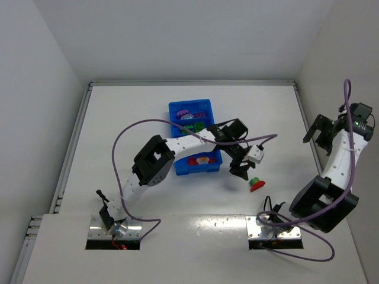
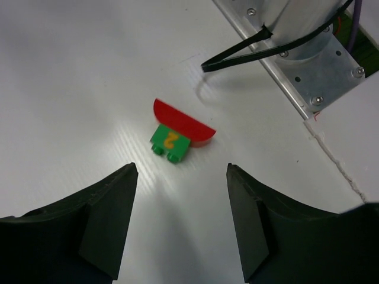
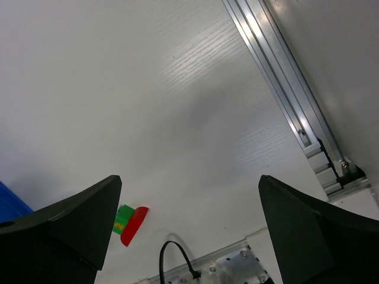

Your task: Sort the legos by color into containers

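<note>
Clearly, left pincer (image 2: 182, 170) and right pincer (image 3: 189, 180) gape empty; green lego (image 2: 170, 142) reads "2".

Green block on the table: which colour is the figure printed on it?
Orange-yellow, on the green block; the left wrist view shows it best.

table (image 2: 71, 77) white, fine ribbed grain like corrugated plastic sheet, soft sheen under light; green brick (image 2: 170, 142) smooth glossy plastic; red piece (image 2: 180, 121) same smooth plastic, bit less shine; tray (image 1: 189, 103) bright blue plastic; left fingers (image 2: 106, 225) matt black plastic, pretty dull; base plate (image 2: 331, 71) bare brushed metal, screws shiny; rail (image 3: 278, 77) satin, aluminium-looking metal
</note>
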You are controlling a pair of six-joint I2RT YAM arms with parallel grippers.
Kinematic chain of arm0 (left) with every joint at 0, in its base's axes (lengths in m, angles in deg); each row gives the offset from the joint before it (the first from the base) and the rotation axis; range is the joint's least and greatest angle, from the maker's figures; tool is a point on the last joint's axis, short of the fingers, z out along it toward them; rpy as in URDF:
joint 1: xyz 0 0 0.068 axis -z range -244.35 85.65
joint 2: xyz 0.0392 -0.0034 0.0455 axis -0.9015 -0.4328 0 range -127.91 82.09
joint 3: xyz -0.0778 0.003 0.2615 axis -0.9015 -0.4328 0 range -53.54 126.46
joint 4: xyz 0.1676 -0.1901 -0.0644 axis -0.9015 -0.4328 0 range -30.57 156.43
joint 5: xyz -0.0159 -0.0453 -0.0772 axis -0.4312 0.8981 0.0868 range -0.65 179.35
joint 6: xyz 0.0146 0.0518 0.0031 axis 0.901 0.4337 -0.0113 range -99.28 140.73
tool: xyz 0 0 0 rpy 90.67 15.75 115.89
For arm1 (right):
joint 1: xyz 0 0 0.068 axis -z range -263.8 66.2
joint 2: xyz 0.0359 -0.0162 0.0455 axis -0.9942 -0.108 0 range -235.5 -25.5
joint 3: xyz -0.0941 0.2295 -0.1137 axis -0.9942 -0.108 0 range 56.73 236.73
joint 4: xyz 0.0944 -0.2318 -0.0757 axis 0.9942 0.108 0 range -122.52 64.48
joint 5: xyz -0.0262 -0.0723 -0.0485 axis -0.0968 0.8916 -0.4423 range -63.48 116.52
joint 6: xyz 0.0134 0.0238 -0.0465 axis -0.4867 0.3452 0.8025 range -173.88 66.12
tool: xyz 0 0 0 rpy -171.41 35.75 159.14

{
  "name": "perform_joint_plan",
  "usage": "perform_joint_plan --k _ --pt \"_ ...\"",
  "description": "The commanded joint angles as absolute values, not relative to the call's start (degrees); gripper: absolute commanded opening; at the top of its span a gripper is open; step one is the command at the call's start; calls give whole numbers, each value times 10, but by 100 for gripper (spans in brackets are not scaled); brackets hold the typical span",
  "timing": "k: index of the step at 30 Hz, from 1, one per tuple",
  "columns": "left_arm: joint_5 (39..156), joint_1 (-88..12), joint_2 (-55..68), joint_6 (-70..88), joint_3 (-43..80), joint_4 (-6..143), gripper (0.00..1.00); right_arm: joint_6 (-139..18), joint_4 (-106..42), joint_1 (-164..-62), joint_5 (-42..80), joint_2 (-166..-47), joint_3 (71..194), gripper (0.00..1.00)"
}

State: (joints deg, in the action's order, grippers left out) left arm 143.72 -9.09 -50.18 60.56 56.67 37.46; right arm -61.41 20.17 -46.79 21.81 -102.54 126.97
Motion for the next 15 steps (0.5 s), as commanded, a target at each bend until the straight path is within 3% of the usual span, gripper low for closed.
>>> perform_joint_plan --k 1,15 --pt "1486 -69 -518 662 587 416 69 -613 209 -448 186 -1008 1294 100" --pt "1490 -56 -568 709 594 446 74 -574 269 -377 87 -1035 1351 100"
